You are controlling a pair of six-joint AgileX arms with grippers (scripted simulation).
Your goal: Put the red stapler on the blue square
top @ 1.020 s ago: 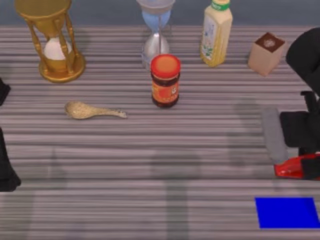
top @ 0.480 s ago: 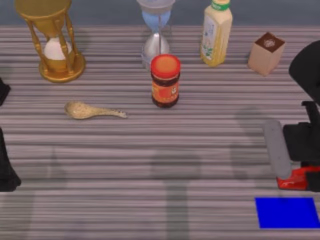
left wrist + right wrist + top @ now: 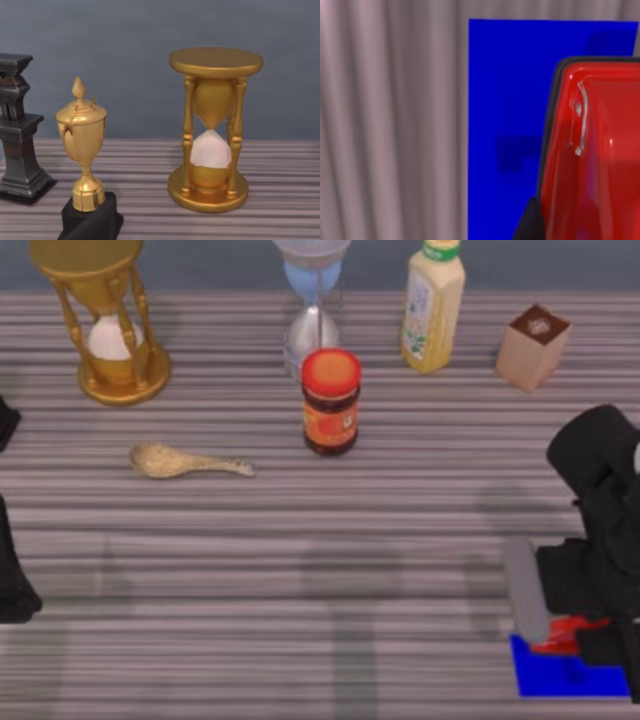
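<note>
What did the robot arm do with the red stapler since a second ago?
The right gripper carried the red stapler toward the near edge of the table, from beside the blue square to over its far edge. It has not let go. The left arm stayed parked at the left edge, and the jar, spoon and hourglass kept their places.

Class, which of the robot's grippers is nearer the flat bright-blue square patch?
The right gripper is nearer: it hangs over the flat bright-blue square patch, carrying the glossy red stapler. The left arm is parked at the table's far left edge.
</note>
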